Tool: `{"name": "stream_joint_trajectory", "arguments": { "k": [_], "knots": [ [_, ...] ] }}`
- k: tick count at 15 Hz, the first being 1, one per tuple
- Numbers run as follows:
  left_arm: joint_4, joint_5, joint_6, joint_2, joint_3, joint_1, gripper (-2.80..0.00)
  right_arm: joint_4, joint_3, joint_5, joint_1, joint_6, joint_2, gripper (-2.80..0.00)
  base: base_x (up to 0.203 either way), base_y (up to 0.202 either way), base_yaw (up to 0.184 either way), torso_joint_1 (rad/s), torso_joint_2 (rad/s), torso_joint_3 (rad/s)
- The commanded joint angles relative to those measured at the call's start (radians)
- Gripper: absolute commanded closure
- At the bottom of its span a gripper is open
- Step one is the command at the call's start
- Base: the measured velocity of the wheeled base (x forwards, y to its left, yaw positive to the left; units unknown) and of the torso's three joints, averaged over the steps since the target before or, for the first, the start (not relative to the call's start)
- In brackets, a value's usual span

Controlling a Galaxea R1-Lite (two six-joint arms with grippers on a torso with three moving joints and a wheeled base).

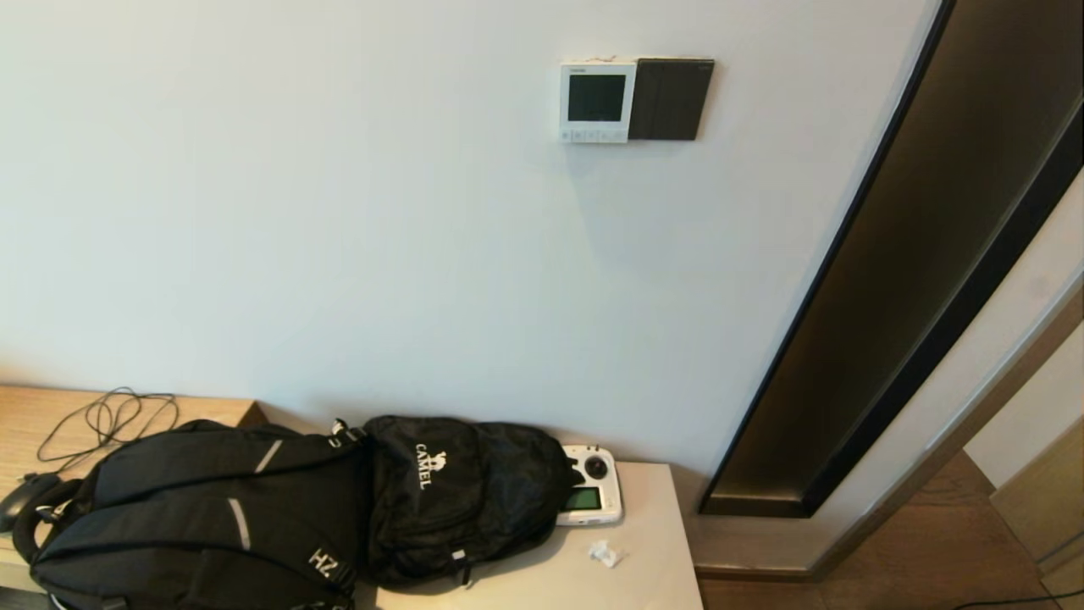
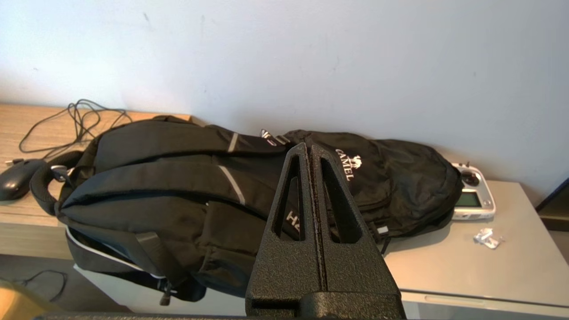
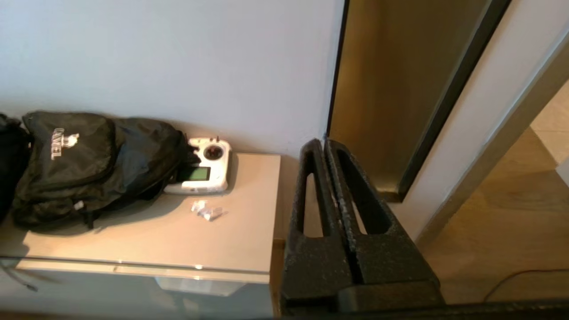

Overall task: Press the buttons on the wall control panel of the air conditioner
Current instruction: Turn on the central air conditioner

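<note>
The air conditioner's wall control panel (image 1: 597,101) hangs high on the white wall, a small white square with a dark screen. Its buttons (image 1: 593,135) form a pale row along its bottom edge. Neither arm shows in the head view. My left gripper (image 2: 309,146) is shut with nothing in it, low down in front of the black backpacks. My right gripper (image 3: 323,142) is also shut and empty, held low near the cabinet's right end and the door frame. Neither wrist view shows the panel.
A dark grey switch plate (image 1: 671,99) adjoins the panel's right side. Two black backpacks (image 1: 254,508), a white handheld controller (image 1: 590,496) and a crumpled wrapper (image 1: 605,553) lie on the beige cabinet (image 1: 652,542). A dark door frame (image 1: 889,296) stands to the right; cables (image 1: 106,419) lie left.
</note>
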Motion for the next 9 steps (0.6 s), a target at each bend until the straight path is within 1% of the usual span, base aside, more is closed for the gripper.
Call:
{"name": "stream_joint_trajectory", "arguments": {
  "k": [1,6,9],
  "knots": [
    [-0.001,0.001,0.000,0.000,0.000,0.000,0.00,0.001,-0.048,0.006,0.000,0.000,0.031,0.00,0.000,0.000,0.000,0.000,0.00,0.000],
    [-0.001,0.001,0.000,0.000,0.000,0.000,0.00,0.009,-0.192,0.013,0.003,-0.018,0.201,0.00,0.000,0.000,0.000,0.000,0.00,0.000],
    [-0.001,0.001,0.000,0.000,0.000,0.000,0.00,0.003,-0.313,0.014,0.005,-0.033,0.326,0.00,0.000,0.000,0.000,0.000,0.00,0.000]
  ]
}}
